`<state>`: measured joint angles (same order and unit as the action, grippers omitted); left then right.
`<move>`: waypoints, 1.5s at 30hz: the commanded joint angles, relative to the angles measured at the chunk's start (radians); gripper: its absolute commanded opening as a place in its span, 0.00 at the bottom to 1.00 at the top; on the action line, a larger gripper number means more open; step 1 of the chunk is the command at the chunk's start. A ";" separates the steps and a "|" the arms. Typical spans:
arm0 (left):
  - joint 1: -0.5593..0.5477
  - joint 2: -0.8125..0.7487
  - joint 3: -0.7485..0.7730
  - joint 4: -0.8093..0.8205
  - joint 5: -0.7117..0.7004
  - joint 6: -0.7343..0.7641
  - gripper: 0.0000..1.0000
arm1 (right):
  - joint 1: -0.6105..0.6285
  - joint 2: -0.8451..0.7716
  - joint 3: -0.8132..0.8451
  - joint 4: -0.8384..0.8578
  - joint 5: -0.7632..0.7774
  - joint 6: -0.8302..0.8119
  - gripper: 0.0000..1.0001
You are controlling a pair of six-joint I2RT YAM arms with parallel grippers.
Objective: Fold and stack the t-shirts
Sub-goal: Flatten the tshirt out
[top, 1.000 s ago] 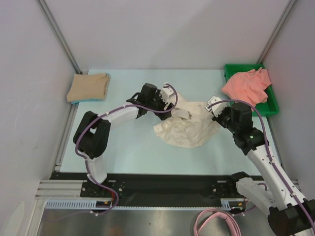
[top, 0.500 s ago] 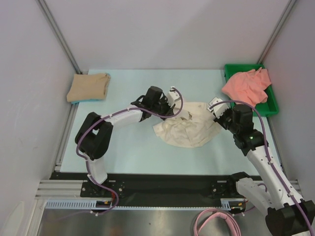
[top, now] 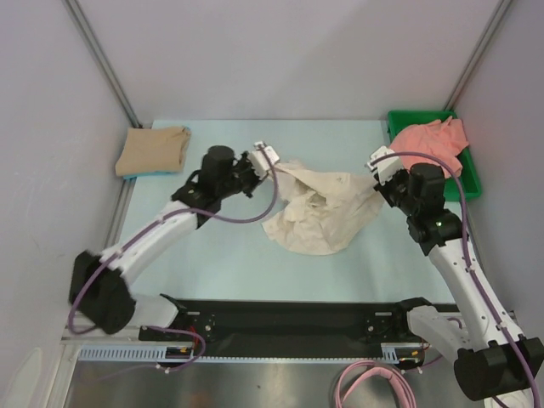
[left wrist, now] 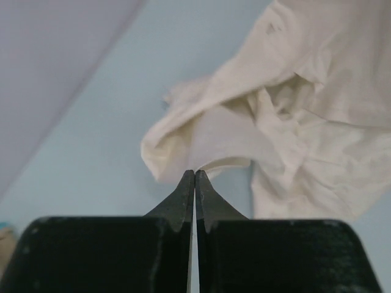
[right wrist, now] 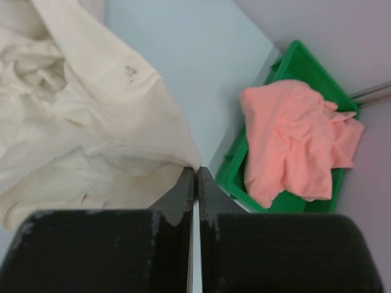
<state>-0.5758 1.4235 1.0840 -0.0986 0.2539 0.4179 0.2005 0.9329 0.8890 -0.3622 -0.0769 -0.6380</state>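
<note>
A crumpled cream-white t-shirt lies mid-table, partly stretched between both arms. My left gripper is shut on its left edge, the cloth pinched at the closed tips. My right gripper is shut on its right corner, with the fabric pulled up to the tips. A tan-beige t-shirt sits folded at the far left. The salmon-pink t-shirt lies bunched in the tray and fills the right of the right wrist view.
The green plastic tray stands at the far right corner, just right of my right gripper; its wall is close to the tips. Grey walls with metal posts close the table on three sides.
My left gripper closed on the cream shirt's left edge and drew back to the left as its arm stretched out. The right gripper shifted right and away, spreading the shirt wider.
</note>
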 commanded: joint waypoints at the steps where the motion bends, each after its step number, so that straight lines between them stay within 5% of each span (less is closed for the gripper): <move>1: 0.024 -0.253 -0.025 0.010 -0.107 0.107 0.00 | -0.007 -0.003 0.129 0.063 0.014 0.054 0.00; 9: 0.054 -0.582 -0.010 -0.151 -0.235 0.180 0.00 | -0.012 -0.029 0.266 0.060 0.026 0.113 0.00; 17: 0.077 -0.667 -0.030 -0.244 -0.334 0.248 0.01 | -0.019 -0.049 0.243 0.074 0.032 0.124 0.00; 26: 0.152 -0.627 -0.386 -0.104 -0.366 0.334 0.00 | -0.166 0.136 0.104 0.204 -0.099 0.144 0.00; 33: 0.315 -0.336 -0.389 0.078 -0.341 0.292 0.01 | -0.219 0.334 0.088 0.261 -0.170 0.161 0.00; 34: 0.317 -0.319 -0.398 0.144 -0.378 0.294 0.06 | -0.219 0.342 0.077 0.267 -0.178 0.162 0.00; 38: 0.315 -0.356 -0.452 0.217 -0.358 0.242 0.66 | -0.219 0.325 0.053 0.279 -0.185 0.156 0.00; 41: 0.317 -0.419 -0.477 0.153 -0.308 0.156 0.85 | -0.219 0.305 0.035 0.279 -0.195 0.150 0.00; 45: 0.369 -0.408 -0.429 -0.033 -0.210 -0.031 0.84 | -0.219 0.296 0.024 0.278 -0.210 0.158 0.00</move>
<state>-0.2504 1.0111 0.6167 -0.0288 -0.0490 0.5545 -0.0162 1.2598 0.9188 -0.1352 -0.2577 -0.4896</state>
